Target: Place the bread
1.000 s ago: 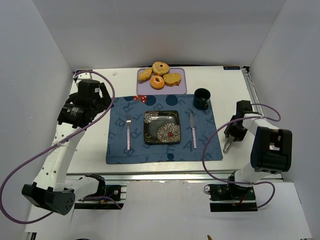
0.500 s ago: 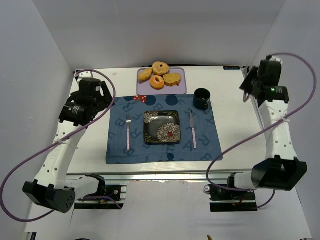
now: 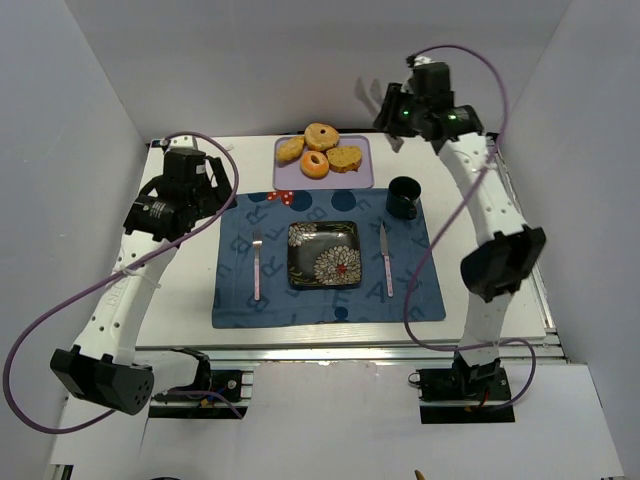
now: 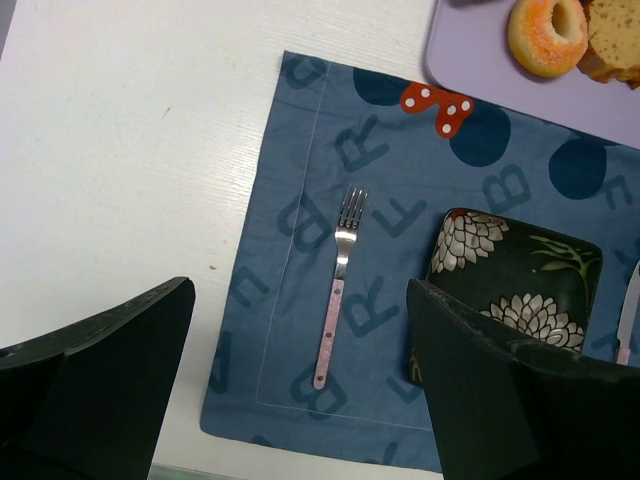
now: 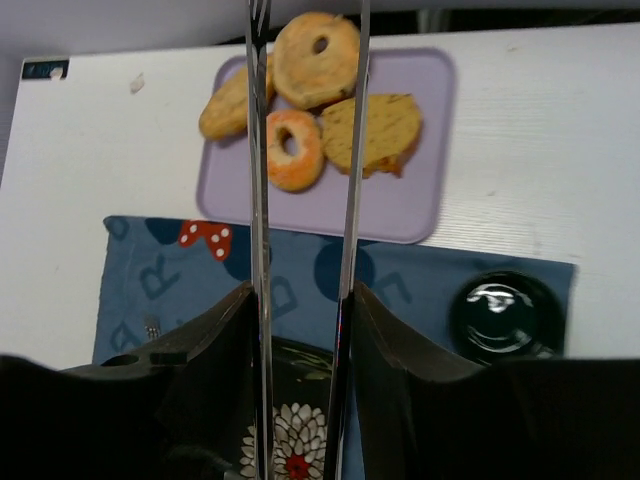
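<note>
The bread (image 5: 372,132), a golden slice with a brown crust, lies on the purple tray (image 5: 420,215) beside two ring doughnuts and a small roll; it also shows in the top view (image 3: 346,158) and at the left wrist view's top right corner (image 4: 615,35). My right gripper (image 5: 300,295) is shut on a pair of metal tongs (image 5: 350,150), whose thin arms stand apart and point at the tray from high above. In the top view the right gripper (image 3: 395,112) hovers at the back, right of the tray. My left gripper (image 4: 300,300) is open and empty above the placemat's left part.
A dark flowered square plate (image 3: 324,254) sits mid-placemat (image 3: 235,300), with a fork (image 3: 257,265) to its left and a knife (image 3: 386,258) to its right. A dark cup (image 3: 404,197) stands at the placemat's back right corner. White walls enclose the table.
My right arm has swung from the table's right edge up and across to the back, bringing the tongs over the tray area. The left arm has shifted slightly.
</note>
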`<state>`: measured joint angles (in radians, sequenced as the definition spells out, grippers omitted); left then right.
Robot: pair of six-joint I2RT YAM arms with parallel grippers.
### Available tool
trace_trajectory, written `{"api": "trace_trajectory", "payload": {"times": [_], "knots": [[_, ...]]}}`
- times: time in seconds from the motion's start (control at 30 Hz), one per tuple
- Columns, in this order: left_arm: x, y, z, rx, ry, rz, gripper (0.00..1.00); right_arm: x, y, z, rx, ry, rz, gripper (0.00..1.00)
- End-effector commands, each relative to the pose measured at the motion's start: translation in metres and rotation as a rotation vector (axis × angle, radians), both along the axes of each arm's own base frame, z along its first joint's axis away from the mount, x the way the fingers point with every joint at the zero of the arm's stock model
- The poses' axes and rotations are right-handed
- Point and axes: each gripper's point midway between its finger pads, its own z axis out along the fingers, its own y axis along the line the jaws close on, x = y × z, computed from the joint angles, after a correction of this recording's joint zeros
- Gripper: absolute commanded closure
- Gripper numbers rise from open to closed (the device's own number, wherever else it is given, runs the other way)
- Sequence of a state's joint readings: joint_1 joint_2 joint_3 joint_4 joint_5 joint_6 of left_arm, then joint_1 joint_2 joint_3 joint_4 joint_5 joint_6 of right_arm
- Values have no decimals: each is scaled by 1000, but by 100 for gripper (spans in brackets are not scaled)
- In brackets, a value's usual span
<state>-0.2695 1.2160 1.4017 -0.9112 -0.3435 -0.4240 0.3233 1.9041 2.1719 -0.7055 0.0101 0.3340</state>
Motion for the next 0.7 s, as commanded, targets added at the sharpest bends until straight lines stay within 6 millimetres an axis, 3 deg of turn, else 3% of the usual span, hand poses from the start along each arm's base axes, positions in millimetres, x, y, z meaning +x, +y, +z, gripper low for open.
{"api": "trace_trajectory", "payload": {"times": [0.0, 0.17, 0.43, 0.67], "knots": [[-2, -1, 30, -5, -79, -30, 2, 12, 29, 12, 102, -23, 70, 54], [-6, 4, 25, 23, -52, -24, 2, 30, 52, -33, 106, 39, 100, 54], [-5, 9, 22, 66, -24, -19, 2, 50, 48, -92, 40, 116, 31, 52], [-3, 11, 18, 92, -4, -17, 2, 55, 36, -137, -41, 171, -4, 52]]}}
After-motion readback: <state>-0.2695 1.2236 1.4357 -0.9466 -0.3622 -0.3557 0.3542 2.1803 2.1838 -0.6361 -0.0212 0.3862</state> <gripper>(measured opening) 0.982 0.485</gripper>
